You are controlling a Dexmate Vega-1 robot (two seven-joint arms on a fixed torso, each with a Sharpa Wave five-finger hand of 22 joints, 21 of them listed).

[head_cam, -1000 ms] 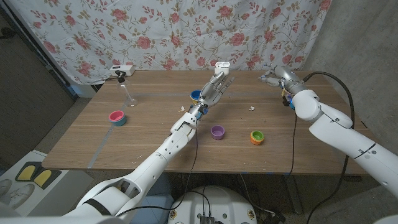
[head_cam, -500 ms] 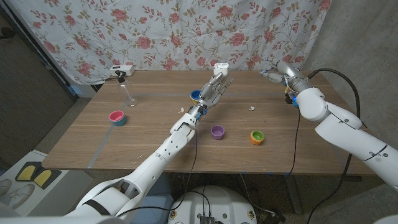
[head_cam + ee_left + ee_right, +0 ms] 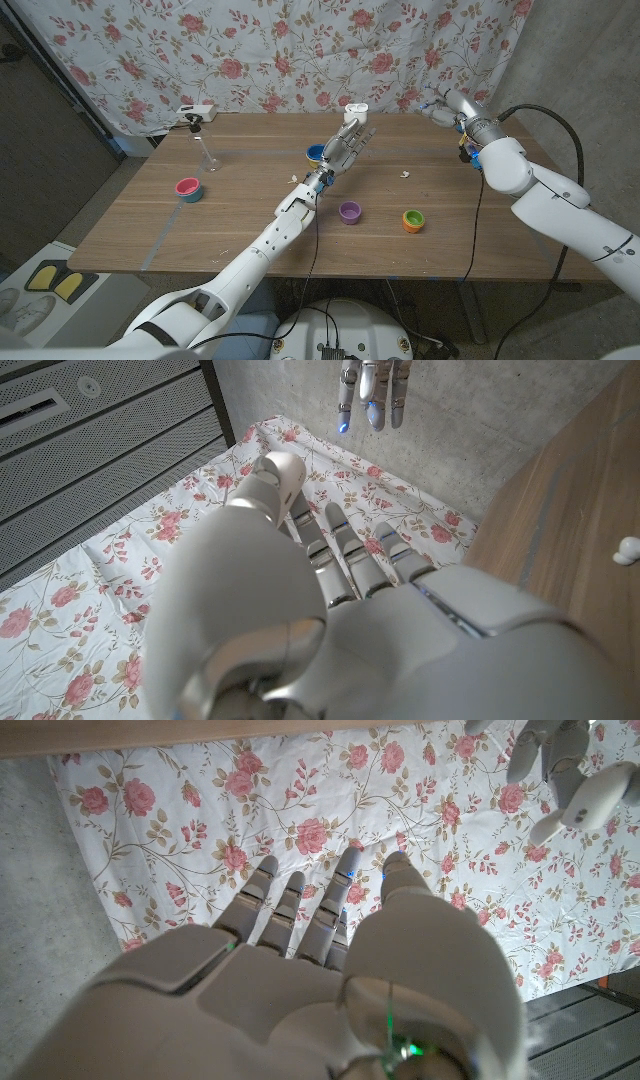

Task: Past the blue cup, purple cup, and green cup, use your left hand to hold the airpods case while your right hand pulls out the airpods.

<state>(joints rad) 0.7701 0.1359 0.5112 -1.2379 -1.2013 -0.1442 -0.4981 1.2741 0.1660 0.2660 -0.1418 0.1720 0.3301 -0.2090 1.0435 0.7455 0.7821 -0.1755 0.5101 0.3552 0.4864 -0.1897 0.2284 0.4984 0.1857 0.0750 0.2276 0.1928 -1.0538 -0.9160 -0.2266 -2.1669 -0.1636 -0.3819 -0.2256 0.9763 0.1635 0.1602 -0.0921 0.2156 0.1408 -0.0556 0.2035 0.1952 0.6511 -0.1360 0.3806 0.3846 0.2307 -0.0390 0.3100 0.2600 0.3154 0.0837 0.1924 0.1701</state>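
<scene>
The left hand [image 3: 345, 147] is reaching far across the desk [image 3: 240, 215], fingers extended, holding the airpods case. The airpods case [image 3: 354, 105] is held up in its fingertips above the desk. The right hand [image 3: 447, 104], released, is hovering well right. The blue cup [image 3: 315, 154], purple cup [image 3: 349, 211] and green cup [image 3: 412, 220] are sitting empty nearer.

Brown matt wooden table [image 3: 250, 200], visible grain. Floral printed cloth backdrop [image 3: 270, 50], soft folds. Smooth glossy silver-grey left hand [image 3: 300, 610]. Rough grey concrete wall [image 3: 480, 420].
</scene>
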